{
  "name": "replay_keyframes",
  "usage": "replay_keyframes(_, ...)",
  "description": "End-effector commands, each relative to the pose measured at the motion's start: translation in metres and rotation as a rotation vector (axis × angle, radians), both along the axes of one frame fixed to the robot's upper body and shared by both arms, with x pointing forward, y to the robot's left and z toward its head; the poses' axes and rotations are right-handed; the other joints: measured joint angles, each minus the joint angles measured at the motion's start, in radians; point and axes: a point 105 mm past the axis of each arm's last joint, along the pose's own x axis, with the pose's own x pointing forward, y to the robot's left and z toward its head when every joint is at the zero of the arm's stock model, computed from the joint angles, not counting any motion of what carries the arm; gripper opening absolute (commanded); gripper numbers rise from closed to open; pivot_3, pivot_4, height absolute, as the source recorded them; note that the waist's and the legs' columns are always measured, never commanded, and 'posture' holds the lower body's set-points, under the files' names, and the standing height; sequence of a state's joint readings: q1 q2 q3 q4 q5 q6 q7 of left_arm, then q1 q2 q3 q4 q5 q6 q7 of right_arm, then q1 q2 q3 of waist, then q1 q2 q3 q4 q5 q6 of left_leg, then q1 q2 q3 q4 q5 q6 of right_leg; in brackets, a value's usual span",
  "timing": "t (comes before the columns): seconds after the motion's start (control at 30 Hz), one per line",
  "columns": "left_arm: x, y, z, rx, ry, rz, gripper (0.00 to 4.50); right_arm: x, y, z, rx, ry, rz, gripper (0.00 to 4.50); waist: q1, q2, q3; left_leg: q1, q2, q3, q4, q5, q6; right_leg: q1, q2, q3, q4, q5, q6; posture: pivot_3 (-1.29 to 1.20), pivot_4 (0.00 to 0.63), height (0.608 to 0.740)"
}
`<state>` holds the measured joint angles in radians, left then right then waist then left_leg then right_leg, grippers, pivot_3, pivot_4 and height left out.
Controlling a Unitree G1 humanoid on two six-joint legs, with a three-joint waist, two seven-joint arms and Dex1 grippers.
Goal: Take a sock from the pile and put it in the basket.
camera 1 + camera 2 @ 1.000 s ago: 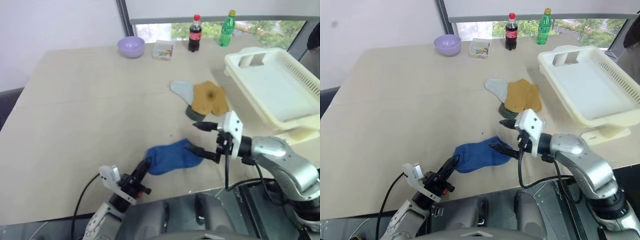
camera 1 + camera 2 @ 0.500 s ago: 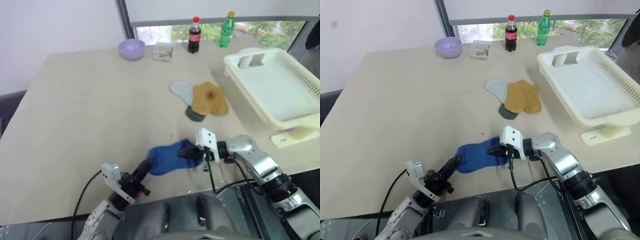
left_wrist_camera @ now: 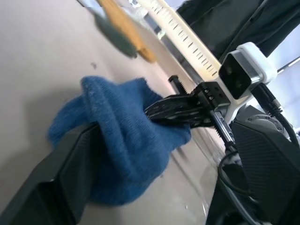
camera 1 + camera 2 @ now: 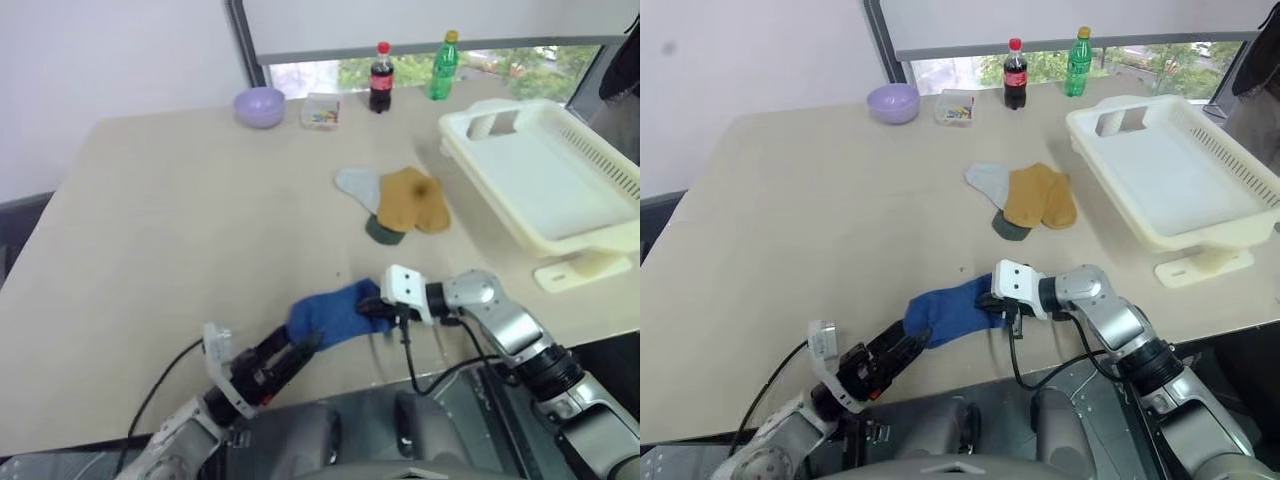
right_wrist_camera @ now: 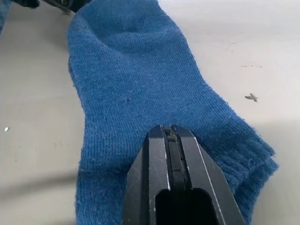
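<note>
We see a blue sock [image 4: 335, 312] lying on the tabletop [image 4: 180, 220] near its front edge, apart from the rest of the pile [image 4: 398, 202]. That pile sits farther back toward the middle: a mustard-brown sock [image 4: 412, 197] on top, a pale grey-blue sock [image 4: 358, 184] poking out on its left and a dark green one [image 4: 383, 230] showing under its near edge.

Our right gripper [image 4: 372, 308] reaches in from the right, with its fingers pressed together on the cuff end of the blue sock; in the right wrist view the two fingers [image 5: 174, 164] lie flat against each other on the blue knit, at the ribbed edge. Our left gripper [image 4: 300, 350] comes up from the near left, its fingers spread apart around the other end of the sock, with one finger [image 3: 70, 168] touching the fabric in the left wrist view. From these views we cannot tell whether it is bearing any of the sock's weight.

The cream-white basket [image 4: 520, 135] stands at the right side of the tabletop, well apart from the blue sock. Along the far edge we see a lilac bowl [image 4: 259, 105], a small clear box [image 4: 321, 109], a cola bottle [image 4: 380, 76] and a green bottle [image 4: 440, 65].
</note>
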<state>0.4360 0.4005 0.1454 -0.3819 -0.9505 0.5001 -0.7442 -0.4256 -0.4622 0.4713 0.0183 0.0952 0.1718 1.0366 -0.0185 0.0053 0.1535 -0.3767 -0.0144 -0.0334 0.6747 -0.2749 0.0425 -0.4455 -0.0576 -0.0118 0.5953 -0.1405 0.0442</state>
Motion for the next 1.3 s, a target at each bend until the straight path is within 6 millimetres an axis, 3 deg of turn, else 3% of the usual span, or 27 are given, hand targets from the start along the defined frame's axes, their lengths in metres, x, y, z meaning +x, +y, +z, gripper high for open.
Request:
replay_keyframes(0.03, 0.014, 0.029, -0.005, 0.092, 0.095, 0.089, 4.46, 0.004, -0.009, -0.012, -0.048, 0.008, -0.051, 0.00, 0.000, 0.000, 0.000, 0.000, 0.001, 0.000, 0.000, 0.000, 0.000, 0.000, 0.001, 0.000, 0.000, 0.000, 0.000, 0.00, 0.150, 0.732)
replay_keyframes(0.23, 0.038, 0.031, 0.022, 0.059, 0.068, 0.134, 4.46, 0.005, -0.008, -0.012, -0.046, 0.003, -0.066, 0.00, 0.003, -0.005, 0.001, 0.000, 0.002, -0.001, 0.000, 0.000, 0.000, 0.000, 0.003, 0.000, 0.000, 0.000, 0.000, 0.00, 0.150, 0.732)
replay_keyframes(0.33, 0.041, 0.026, 0.020, 0.090, 0.109, 0.099, 4.46, 0.005, -0.006, -0.011, -0.045, 0.000, -0.070, 0.00, 0.003, -0.011, 0.002, 0.000, 0.002, 0.000, 0.000, 0.000, 0.000, 0.000, 0.003, 0.001, 0.000, 0.000, 0.000, 0.00, 0.150, 0.732)
replay_keyframes(0.57, 0.022, -0.010, 0.015, 0.136, 0.293, -0.244, 4.46, 0.008, -0.004, -0.010, -0.045, -0.009, -0.081, 0.00, 0.003, -0.012, 0.001, 0.000, 0.001, 0.000, 0.000, 0.000, 0.000, 0.000, 0.003, 0.002, 0.000, 0.000, -0.001, 0.00, 0.150, 0.732)
replay_keyframes(0.83, -0.001, -0.020, 0.016, 0.141, 0.501, -0.484, 4.46, 0.009, -0.003, -0.010, -0.039, -0.018, -0.103, 0.00, -0.002, -0.013, 0.002, 0.001, 0.001, 0.002, -0.002, 0.000, -0.001, 0.000, 0.003, 0.004, -0.001, 0.000, -0.001, 0.00, 0.150, 0.732)
replay_keyframes(0.93, 0.002, -0.023, 0.020, 0.087, 0.511, -0.483, 4.46, 0.008, -0.003, -0.010, -0.035, -0.018, -0.111, 0.00, 0.000, -0.013, 0.002, 0.000, 0.001, 0.001, -0.002, 0.000, -0.001, 0.000, 0.003, 0.004, -0.002, 0.000, -0.001, 0.00, 0.150, 0.732)
replay_keyframes(1.1, 0.024, -0.027, 0.030, -0.035, 0.459, -0.369, 4.46, 0.008, -0.003, -0.010, -0.033, -0.022, -0.122, 0.00, 0.003, -0.016, 0.003, 0.001, 0.001, 0.001, -0.002, 0.000, -0.001, 0.000, 0.003, 0.004, -0.001, 0.000, -0.001, 0.00, 0.150, 0.732)
replay_keyframes(1.3, 0.049, -0.008, 0.039, -0.058, 0.409, -0.209, 4.46, 0.009, -0.004, -0.011, -0.038, -0.023, -0.125, 0.00, 0.003, -0.017, 0.003, 0.001, 0.001, 0.001, -0.002, 0.000, -0.001, 0.000, 0.003, 0.004, -0.001, 0.000, -0.001, 0.00, 0.150, 0.732)
